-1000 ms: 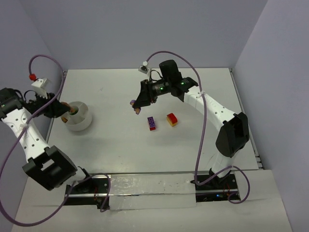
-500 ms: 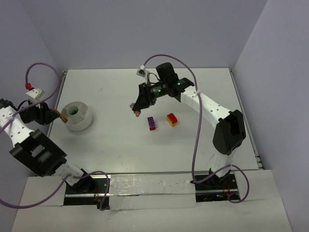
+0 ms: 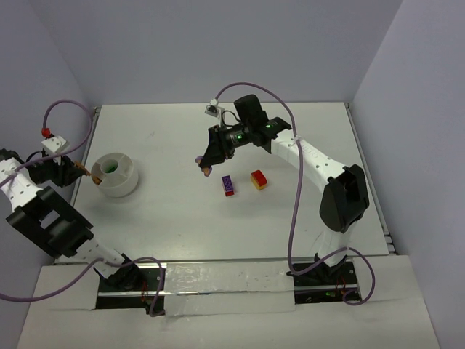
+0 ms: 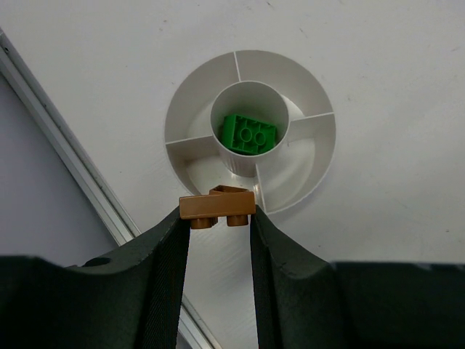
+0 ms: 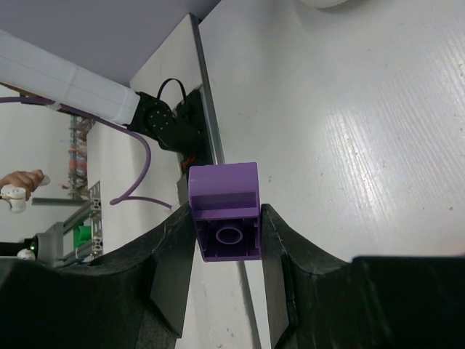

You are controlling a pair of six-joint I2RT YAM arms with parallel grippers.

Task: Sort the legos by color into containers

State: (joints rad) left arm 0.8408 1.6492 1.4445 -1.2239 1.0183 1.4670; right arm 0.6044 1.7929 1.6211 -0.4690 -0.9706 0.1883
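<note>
The left gripper [image 4: 218, 222] was clamped on a small brown brick [image 4: 217, 206], its two dark fingers pressing the brick's ends so that it hung level between them with its studs pointing down. In the left wrist view this brick sat in front of the near rim of the white tub [image 4: 320, 156]. From above, the gripper was at the tub's left edge, near the left side of the table [image 3: 290, 145], and whether the brick was over the tub or just outside it could not be told. The tub stood upright on the table. It had a round cup in the middle and a ring of outer compartments split by thin walls. A green brick [image 4: 248, 134] lay studs up in the middle cup. The right gripper [image 5: 226, 240] was closed on a purple brick [image 5: 224, 190], gripped by its sides with its hollow underside facing the wrist camera. From above, this gripper was held over the middle of the table, well apart from the tub. Two more bricks lay on the table just in front of and to the right of it: a second purple brick [image 3: 228, 185], and a red-and-yellow brick [image 3: 258, 179] close beside that one but not touching it.
</note>
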